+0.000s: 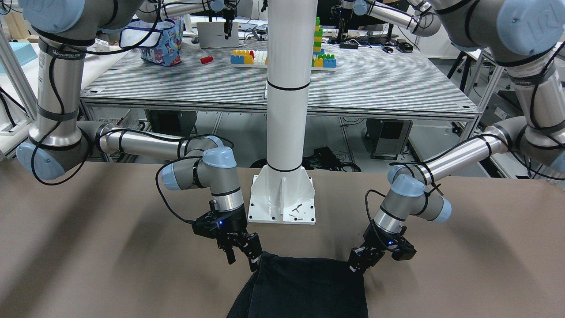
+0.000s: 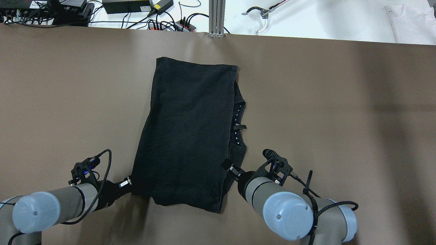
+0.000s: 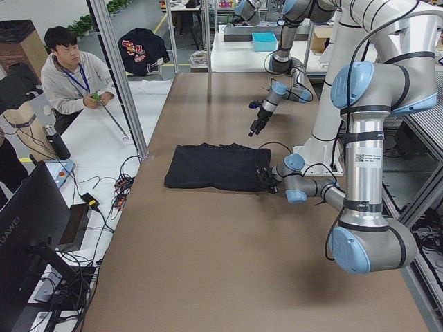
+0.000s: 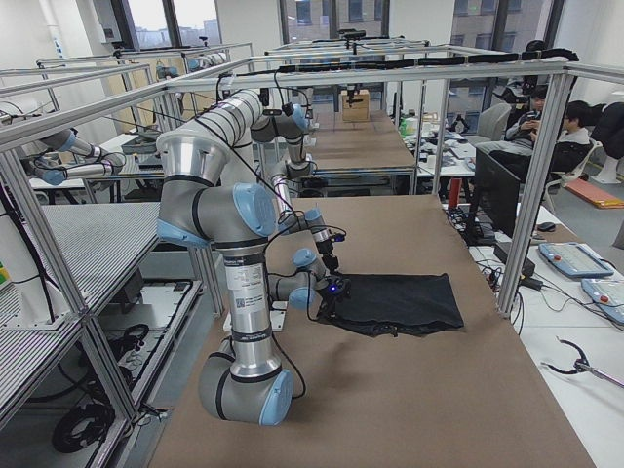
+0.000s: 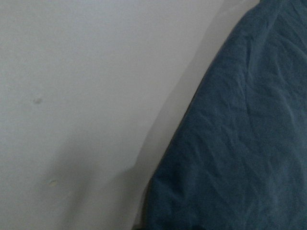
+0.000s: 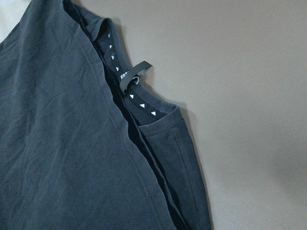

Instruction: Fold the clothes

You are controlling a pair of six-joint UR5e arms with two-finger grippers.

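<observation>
As the front-facing camera gives it, I count one black shirt (image 1: pixel 304 287) and two grippers: the right gripper (image 1: pixel 242 263) spread beside one corner, the left gripper (image 1: pixel 355 267) at the other, its grip unreadable. Overhead, the shirt lies folded mid-way across the table (image 2: pixel 323 102).

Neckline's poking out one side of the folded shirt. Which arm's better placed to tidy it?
Right, probably: the right tool is at a near corner of the black shirt, on the same side as the exposed neckline; the left tool is opposite.
</observation>
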